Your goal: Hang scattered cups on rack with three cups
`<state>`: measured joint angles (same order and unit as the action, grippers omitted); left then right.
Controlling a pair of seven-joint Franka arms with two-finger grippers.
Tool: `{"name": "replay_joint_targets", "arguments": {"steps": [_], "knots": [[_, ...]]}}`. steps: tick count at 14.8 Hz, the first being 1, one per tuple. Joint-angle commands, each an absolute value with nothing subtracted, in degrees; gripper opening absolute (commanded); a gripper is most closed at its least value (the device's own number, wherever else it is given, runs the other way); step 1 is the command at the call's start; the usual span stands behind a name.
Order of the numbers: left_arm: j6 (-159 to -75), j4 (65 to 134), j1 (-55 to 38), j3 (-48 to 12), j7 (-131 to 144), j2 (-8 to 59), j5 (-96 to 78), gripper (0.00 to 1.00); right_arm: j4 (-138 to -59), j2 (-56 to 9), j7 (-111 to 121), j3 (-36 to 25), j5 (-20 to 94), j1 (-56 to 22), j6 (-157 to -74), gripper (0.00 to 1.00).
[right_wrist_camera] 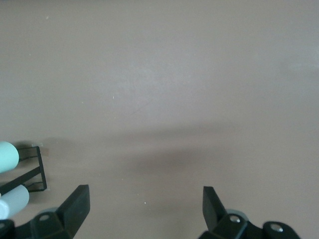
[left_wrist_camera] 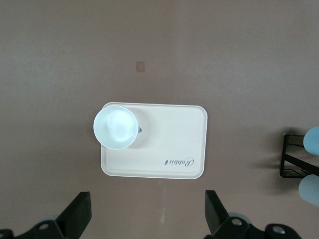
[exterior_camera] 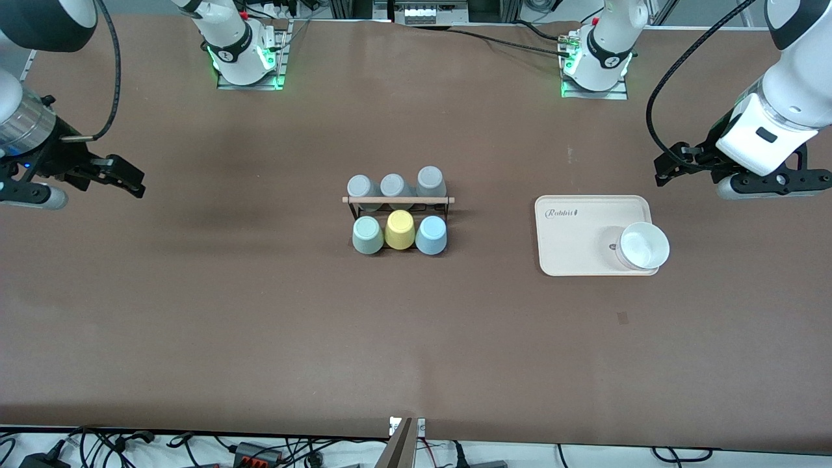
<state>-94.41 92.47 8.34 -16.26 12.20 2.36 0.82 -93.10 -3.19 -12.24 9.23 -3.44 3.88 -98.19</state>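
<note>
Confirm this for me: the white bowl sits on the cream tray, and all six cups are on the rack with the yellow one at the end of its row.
Not quite: in the front view the yellow cup sits in the middle, between the mint-green cup and light blue cup. The white bowl does sit on the cream tray.

The brown table [exterior_camera: 260, 312] carries the black rack [exterior_camera: 398, 203] at its middle (six cups hang on it) and a cream tray [exterior_camera: 578, 240] with a white bowl [exterior_camera: 643, 246], below the left arm's spread jaws.
</note>
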Motion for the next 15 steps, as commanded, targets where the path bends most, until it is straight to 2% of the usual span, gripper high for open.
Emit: {"name": "replay_joint_targets", "arguments": {"steps": [1, 3, 5, 15], "knots": [[-94.92, 93.16, 8.96, -16.79, 11.07, 1.58, 1.41, 1.0, -94.84, -1.14, -10.99, 9.76, -3.08, 4.92, -97.83, 1.0], [-94.92, 93.16, 8.96, -16.79, 11.07, 1.58, 1.41, 1.0, -91.51, -3.15, -10.64, 9.76, -2.81, 5.1, -97.12, 1.0], [-94.92, 93.08, 8.96, -16.79, 11.07, 1.67, 1.41, 1.0, -88.51, -4.22, -9.33, 9.67, -2.64, 5.19, -92.92, 1.0], [-94.92, 93.08, 8.96, -16.7, 10.99, 1.67, 1.41, 1.0, -85.17, -5.19, -6.42, 9.49, -0.97, 6.06, -92.29, 1.0]]}}
